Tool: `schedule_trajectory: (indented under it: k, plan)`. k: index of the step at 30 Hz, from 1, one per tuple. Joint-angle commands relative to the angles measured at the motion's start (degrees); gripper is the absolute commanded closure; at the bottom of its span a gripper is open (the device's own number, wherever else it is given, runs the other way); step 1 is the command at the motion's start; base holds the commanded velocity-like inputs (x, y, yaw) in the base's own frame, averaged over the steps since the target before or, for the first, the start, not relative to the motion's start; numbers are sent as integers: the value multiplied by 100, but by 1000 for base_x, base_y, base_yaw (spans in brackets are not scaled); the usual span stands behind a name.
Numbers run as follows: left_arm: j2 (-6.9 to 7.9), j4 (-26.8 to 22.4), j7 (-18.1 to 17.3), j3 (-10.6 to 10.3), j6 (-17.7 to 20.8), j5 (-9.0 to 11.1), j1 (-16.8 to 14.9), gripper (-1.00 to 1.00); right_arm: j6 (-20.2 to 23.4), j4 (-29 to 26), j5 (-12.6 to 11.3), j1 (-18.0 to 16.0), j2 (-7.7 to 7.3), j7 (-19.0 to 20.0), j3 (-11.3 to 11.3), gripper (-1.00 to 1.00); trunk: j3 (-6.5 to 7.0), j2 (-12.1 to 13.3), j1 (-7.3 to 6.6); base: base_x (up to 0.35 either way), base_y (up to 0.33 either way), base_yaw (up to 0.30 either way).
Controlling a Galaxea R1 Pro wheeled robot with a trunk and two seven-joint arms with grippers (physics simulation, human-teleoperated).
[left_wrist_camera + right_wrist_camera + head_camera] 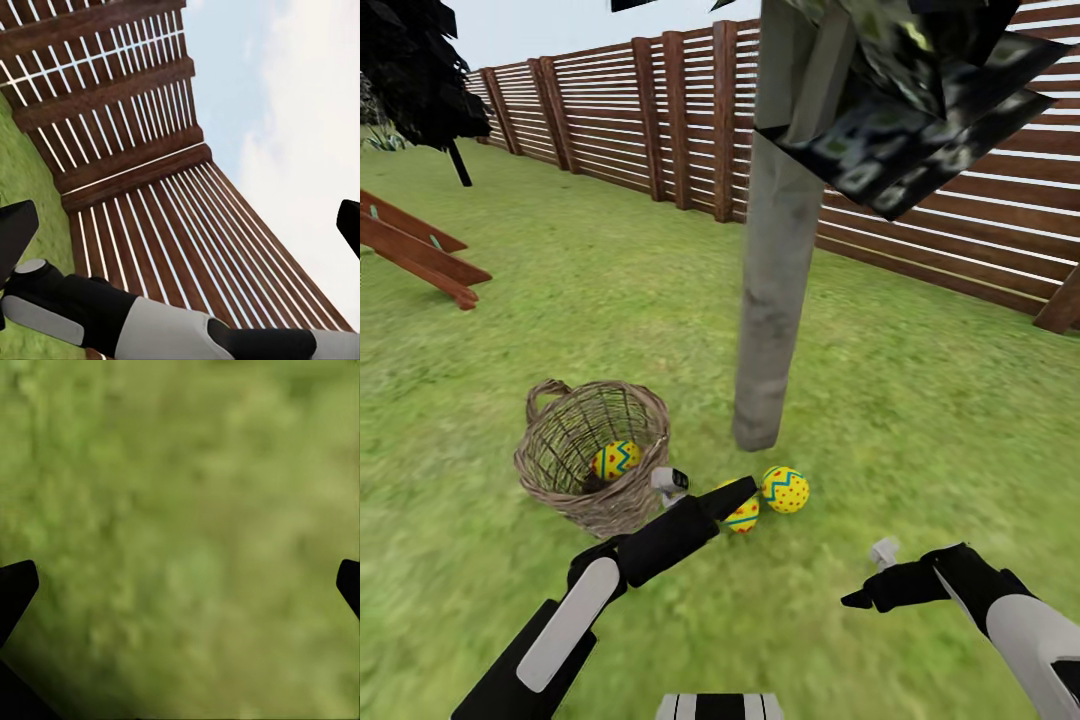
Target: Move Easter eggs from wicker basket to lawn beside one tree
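Observation:
The wicker basket (588, 455) stands upright on the lawn (920, 420) just left of the tree (772, 290), a pale grey trunk. One Easter egg (616, 460) sits inside it. Two more eggs rest on the grass at the trunk's foot: one (785, 489) in full view, the other (744, 515) partly hidden behind my left gripper (738, 492). That gripper points away at the fence and sky. In the left wrist view its fingertips (15, 240) stand wide apart, open and empty. My right gripper (855, 598) hangs low over grass to the right, open (180, 585) with nothing between its fingers.
A brown slat fence (660, 110) runs behind the tree. A wooden play structure (415, 250) stands at the left, with a dark thin-stemmed tree (430, 80) beyond it. Dark leaf clusters (920, 90) hang overhead. Open grass spreads right of the trunk.

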Motion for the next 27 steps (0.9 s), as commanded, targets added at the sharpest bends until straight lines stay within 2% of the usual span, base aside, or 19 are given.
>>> schedule_trajectory:
  k: [1, 12, 27]
  plan:
    - [2, 2, 3, -7, 41, 62, -4, -100, 58, -13, -9, -1, -3, 21, 11, -100, -4, -2, -1, 0, 301, 0]
    - [-5, 4, 2, -21, 44, 78, -4, -100, 56, -17, -20, 0, -8, 27, 11, -100, 2, -2, -1, 0, 303, -11]
    - [-5, 2, -13, -27, 44, 84, -4, -100, 49, -12, -53, 0, -24, 30, 11, -100, 100, -2, -1, 0, 304, -192]
